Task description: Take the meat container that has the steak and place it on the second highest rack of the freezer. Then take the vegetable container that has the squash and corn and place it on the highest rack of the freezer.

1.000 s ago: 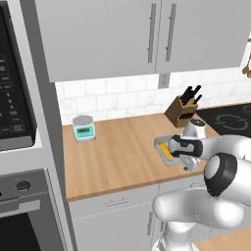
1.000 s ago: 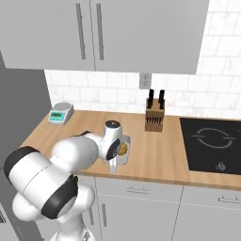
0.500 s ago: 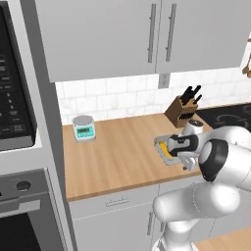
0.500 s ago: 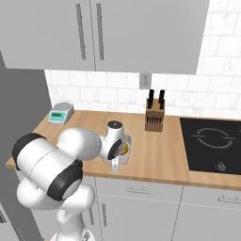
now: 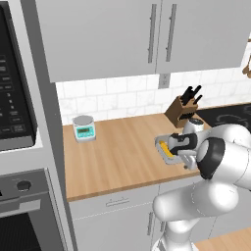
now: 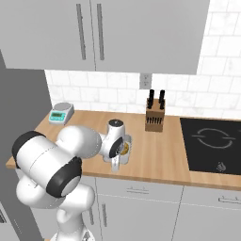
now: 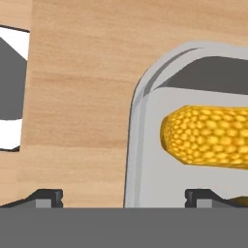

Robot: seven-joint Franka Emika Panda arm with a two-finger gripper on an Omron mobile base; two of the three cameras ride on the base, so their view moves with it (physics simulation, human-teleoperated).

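Note:
A grey vegetable container (image 5: pixel 162 145) (image 6: pixel 126 148) lies on the wooden counter (image 5: pixel 117 157) near its front edge. A yellow corn cob (image 7: pixel 208 135) (image 5: pixel 168 150) lies inside it; a sliver of dark olive-brown at the hand view's lower right may be the squash. My gripper (image 5: pixel 179 145) (image 6: pixel 116 156) (image 7: pixel 124 197) is down at the container and open. In the hand view the container's rounded wall (image 7: pixel 138 145) stands between the two fingertips (image 7: pixel 46 196), one outside over the wood, the other inside below the corn.
A knife block (image 5: pixel 184 105) (image 6: pixel 154 117) stands at the wall behind the container. A small kitchen scale (image 5: pixel 84 128) (image 6: pixel 61 113) sits at the counter's left. A black cooktop (image 6: pixel 212 141) lies to the right, a wall oven column (image 5: pixel 19 122) to the left.
The arm's elbow has swung up and toward the counter while the hand stays low at the container. The container has not moved.

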